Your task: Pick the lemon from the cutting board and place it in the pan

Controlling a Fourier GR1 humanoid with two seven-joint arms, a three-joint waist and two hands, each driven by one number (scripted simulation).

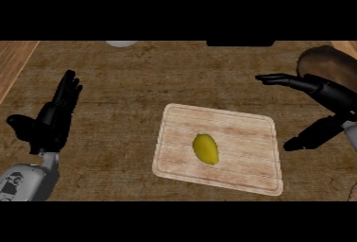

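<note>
Lemon (205,149) lies on the cutting board (241,127), apart from both hands.

The yellow lemon rests lengthwise near the board's middle, nothing touching it. The right hand (324,92) hangs past the board's far right corner, fingers (275,78) and thumb (307,139) spread wide and holding nothing; the lemon sits leftward of the thumb tip. Behind that hand, the dark pan (327,59) shows at the counter's (125,80) right edge, partly hidden. The left hand (52,118) rests open at the left, fingers straight, well apart from the board.
</note>
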